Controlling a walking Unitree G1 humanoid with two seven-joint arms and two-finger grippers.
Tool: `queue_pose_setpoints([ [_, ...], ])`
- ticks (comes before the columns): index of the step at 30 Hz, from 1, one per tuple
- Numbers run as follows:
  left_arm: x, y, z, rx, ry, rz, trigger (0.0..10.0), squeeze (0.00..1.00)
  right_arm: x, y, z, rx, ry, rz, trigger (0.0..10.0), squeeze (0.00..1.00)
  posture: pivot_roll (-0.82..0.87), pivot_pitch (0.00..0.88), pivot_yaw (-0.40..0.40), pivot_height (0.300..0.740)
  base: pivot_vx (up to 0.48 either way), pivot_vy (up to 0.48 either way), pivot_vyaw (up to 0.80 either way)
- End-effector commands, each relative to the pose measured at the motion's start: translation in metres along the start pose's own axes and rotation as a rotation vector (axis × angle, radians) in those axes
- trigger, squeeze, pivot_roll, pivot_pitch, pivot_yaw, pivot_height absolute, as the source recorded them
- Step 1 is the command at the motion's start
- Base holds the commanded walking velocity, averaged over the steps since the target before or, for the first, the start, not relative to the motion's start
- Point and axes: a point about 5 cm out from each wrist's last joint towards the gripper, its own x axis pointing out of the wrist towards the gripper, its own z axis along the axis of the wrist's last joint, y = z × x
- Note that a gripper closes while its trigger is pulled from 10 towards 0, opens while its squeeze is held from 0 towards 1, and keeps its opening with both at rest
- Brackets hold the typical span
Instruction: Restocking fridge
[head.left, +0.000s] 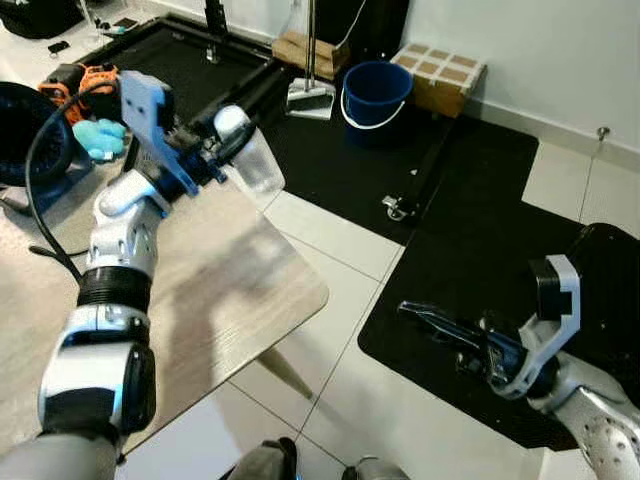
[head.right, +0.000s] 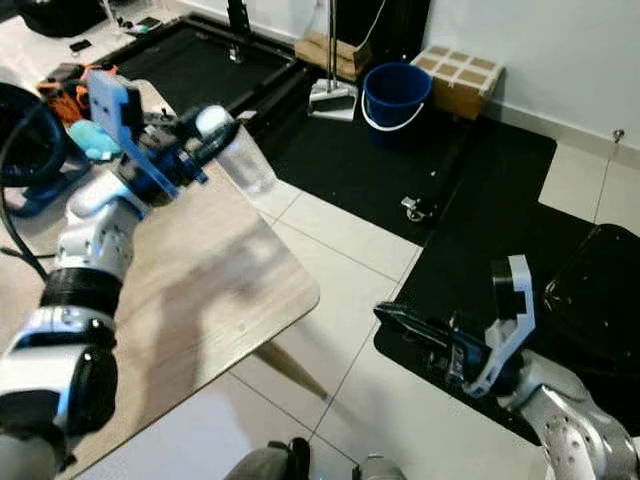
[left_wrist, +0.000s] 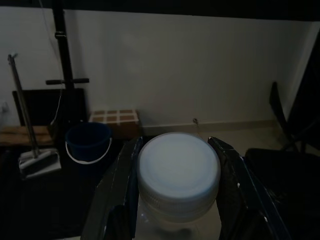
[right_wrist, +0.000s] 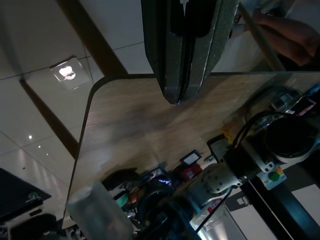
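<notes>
My left gripper (head.left: 226, 150) is raised over the far corner of the wooden table (head.left: 220, 290) and is shut on a clear plastic bottle (head.left: 250, 160) with a white cap (left_wrist: 178, 167). The bottle lies tilted, its body jutting past the table's edge. In the left wrist view the black fingers (left_wrist: 120, 190) press the bottle's cap from both sides. My right gripper (head.left: 425, 317) hangs low over the black mat to the right, fingers pressed together with nothing in them. The right wrist view looks back at the table (right_wrist: 150, 125) and the bottle (right_wrist: 97, 215).
A blue bucket (head.left: 375, 95), a dustpan (head.left: 310, 98) and a cardboard box (head.left: 440, 75) stand by the far wall on black mats (head.left: 470, 230). Cables, a light blue cloth (head.left: 100, 138) and orange gear (head.left: 80, 80) crowd the table's far left. A black chair (head.left: 610, 270) stands right.
</notes>
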Motion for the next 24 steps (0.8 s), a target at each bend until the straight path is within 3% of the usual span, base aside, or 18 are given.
queue_pose_setpoints([
  [1,0.003,-0.010,0.008,0.018,-0.040,-0.035,10.0,0.00,-0.002,-0.007,0.002,-0.038,-0.013,-0.029,10.0,0.00,-0.08,0.082,0.042,0.740,0.000,0.000,0.00],
  [6,0.001,-0.017,0.011,0.002,-0.054,-0.039,10.0,0.00,-0.004,-0.017,0.007,-0.077,-0.033,-0.075,10.0,0.00,-0.08,0.071,0.041,0.740,0.000,0.000,0.00],
  [7,0.001,-0.026,0.016,-0.012,-0.077,-0.053,10.0,0.00,-0.009,-0.031,0.009,-0.120,-0.042,-0.158,10.0,0.00,-0.07,0.057,0.038,0.740,0.000,0.000,0.00],
  [9,0.002,-0.032,0.020,-0.013,-0.088,-0.068,10.0,0.00,-0.012,-0.041,0.009,-0.140,-0.040,-0.227,10.0,0.00,-0.07,0.053,0.037,0.740,0.000,0.000,0.00],
  [12,0.003,-0.034,0.021,-0.012,-0.092,-0.074,10.0,0.00,-0.014,-0.046,0.008,-0.143,-0.038,-0.259,10.0,0.00,-0.07,0.051,0.037,0.740,0.000,0.000,0.00],
  [13,0.004,-0.037,0.022,-0.017,-0.098,-0.071,10.0,0.00,-0.019,-0.056,0.005,-0.163,-0.023,-0.349,10.0,0.00,-0.07,0.041,0.034,0.740,0.000,0.000,0.00],
  [15,0.004,-0.037,0.022,-0.017,-0.098,-0.071,10.0,0.00,-0.019,-0.056,0.005,-0.163,-0.023,-0.349,10.0,0.00,-0.07,0.041,0.034,0.740,0.000,0.000,0.00],
  [17,0.004,-0.043,0.021,-0.030,-0.106,-0.063,10.0,0.00,-0.033,-0.081,-0.003,-0.169,0.016,-0.571,10.0,0.00,-0.06,0.031,0.032,0.740,0.000,0.000,0.00],
  [18,0.004,-0.043,0.021,-0.030,-0.106,-0.063,10.0,0.00,-0.033,-0.081,-0.003,-0.169,0.016,-0.571,10.0,0.00,-0.06,0.031,0.032,0.740,0.000,0.000,0.00],
  [19,0.004,-0.045,0.020,-0.036,-0.108,-0.059,10.0,0.00,-0.038,-0.088,-0.007,-0.163,0.030,-0.646,10.0,0.00,-0.06,0.031,0.032,0.740,0.000,0.000,0.00],
  [20,0.003,-0.047,0.018,-0.042,-0.105,-0.054,10.0,0.00,-0.044,-0.094,-0.013,-0.164,0.065,-0.716,10.0,0.00,-0.06,0.030,0.030,0.740,0.000,0.000,0.00],
  [21,0.001,-0.052,0.013,-0.061,-0.096,-0.050,10.0,0.00,-0.055,-0.102,-0.030,-0.179,0.169,-0.841,10.0,0.00,-0.06,0.026,0.028,0.740,0.000,0.000,0.00],
  [24,0.001,-0.054,0.012,-0.066,-0.091,-0.049,10.0,0.00,-0.059,-0.105,-0.036,-0.177,0.196,-0.879,10.0,0.00,-0.06,0.027,0.027,0.740,0.000,0.000,0.00],
])
